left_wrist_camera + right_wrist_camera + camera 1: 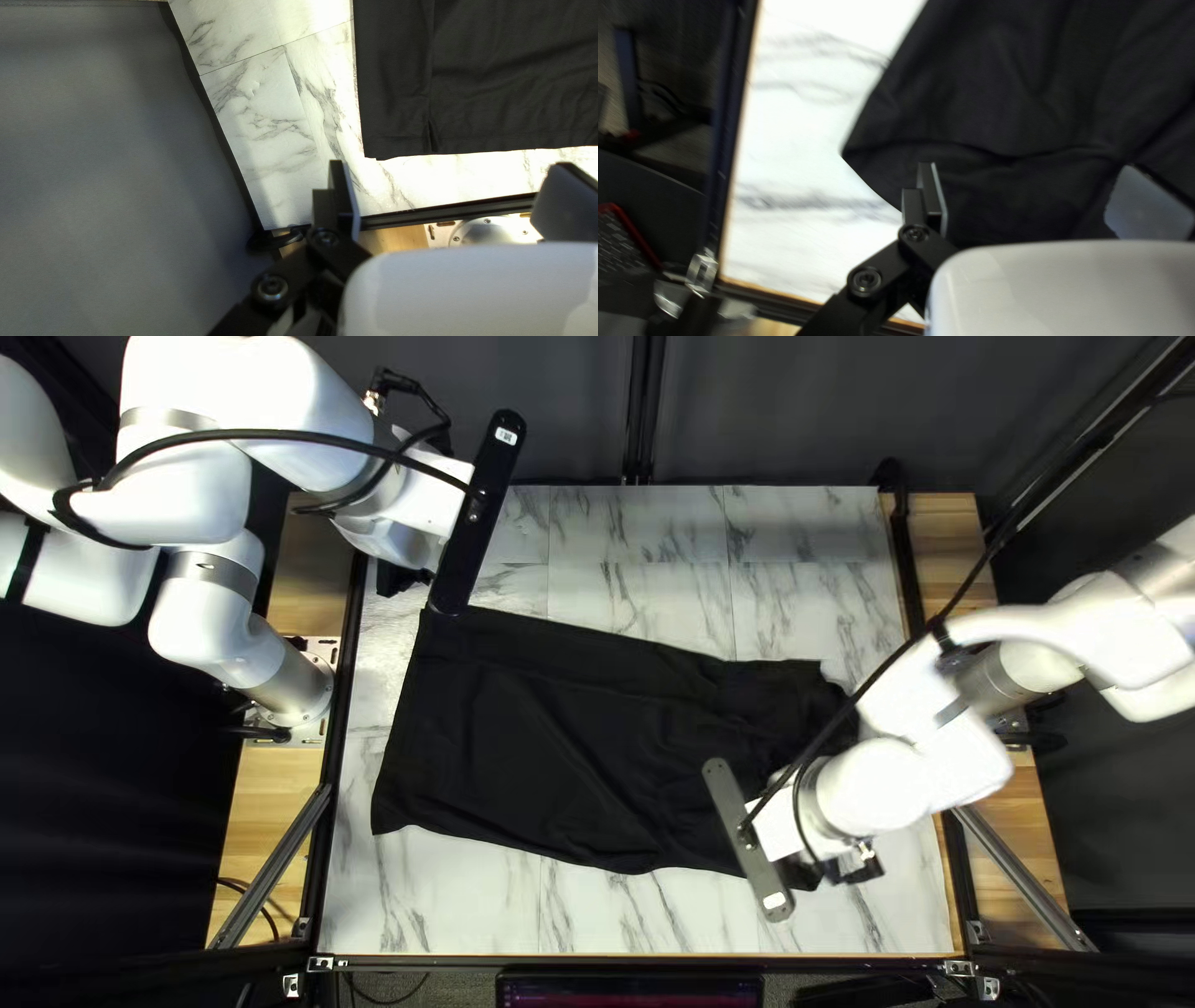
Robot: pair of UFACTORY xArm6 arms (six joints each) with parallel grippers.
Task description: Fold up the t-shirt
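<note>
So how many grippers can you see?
2. In the top left view, my left gripper hangs open near the far left corner of the shirt, and my right gripper hangs open near its near right corner.

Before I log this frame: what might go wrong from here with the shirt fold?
The left gripper is open, with the black shirt's hem ahead of it; closing without moving farther over the cloth might miss the edge.

The right gripper is open over rumpled cloth, so it may pinch a crease or several layers.

Wrinkles across the shirt could leave a fold uneven if they aren't smoothed.
</note>
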